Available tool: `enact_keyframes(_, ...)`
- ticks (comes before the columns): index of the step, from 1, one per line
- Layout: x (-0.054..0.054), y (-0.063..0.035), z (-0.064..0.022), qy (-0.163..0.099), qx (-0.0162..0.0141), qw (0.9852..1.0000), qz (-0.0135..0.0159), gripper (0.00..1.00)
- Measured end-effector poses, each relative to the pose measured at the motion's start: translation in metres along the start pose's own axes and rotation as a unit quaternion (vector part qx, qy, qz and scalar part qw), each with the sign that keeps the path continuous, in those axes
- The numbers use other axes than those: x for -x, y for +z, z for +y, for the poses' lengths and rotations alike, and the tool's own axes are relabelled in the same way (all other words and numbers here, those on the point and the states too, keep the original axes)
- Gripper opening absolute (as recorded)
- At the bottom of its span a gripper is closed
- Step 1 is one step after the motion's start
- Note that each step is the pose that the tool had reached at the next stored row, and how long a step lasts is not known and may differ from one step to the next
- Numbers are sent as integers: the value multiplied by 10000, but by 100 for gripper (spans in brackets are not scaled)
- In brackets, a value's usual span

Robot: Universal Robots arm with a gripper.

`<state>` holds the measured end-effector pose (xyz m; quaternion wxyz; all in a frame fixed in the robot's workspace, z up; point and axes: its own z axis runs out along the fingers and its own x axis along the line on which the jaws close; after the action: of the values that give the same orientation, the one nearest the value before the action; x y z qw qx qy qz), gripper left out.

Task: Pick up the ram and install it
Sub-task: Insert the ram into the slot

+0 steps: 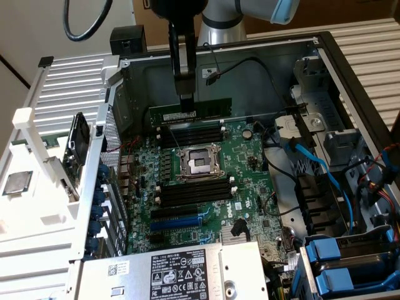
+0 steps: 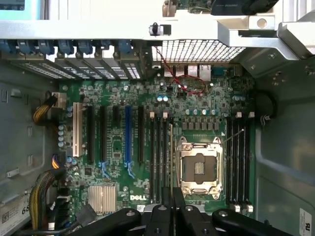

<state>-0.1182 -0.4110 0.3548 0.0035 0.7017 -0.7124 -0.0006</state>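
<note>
Pinching the ram (image 1: 212, 107) in the pincer (image 1: 187, 100), gripped on the top edge around mid-length. Hanging level and on edge, well clear of the board (image 1: 250, 187). Long axis parallel to the black slots, so no twist between ram and slot. In the exterior view, hovering by the board's far edge, just above the far slot bank (image 1: 190, 134), beyond the socket (image 1: 199, 164). From the wrist, looking out past the pincer (image 2: 172, 197) along the ram (image 2: 171, 157), edge-on, a thin line just beside the bank (image 2: 160, 157) between socket (image 2: 199, 167) and expansion slots (image 2: 128, 142). No telling for sure which bank directly beneath. Slots below the pincer; sideways match to one slot the crux.
</note>
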Motion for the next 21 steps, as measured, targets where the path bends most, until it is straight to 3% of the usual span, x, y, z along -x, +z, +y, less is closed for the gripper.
enact_keyframes(9, -6, 52, -3, 4, -1, 10000, -1, 12)
enact_keyframes(21, -4, 288, -29, 187, 0, 9998, -2, 12)
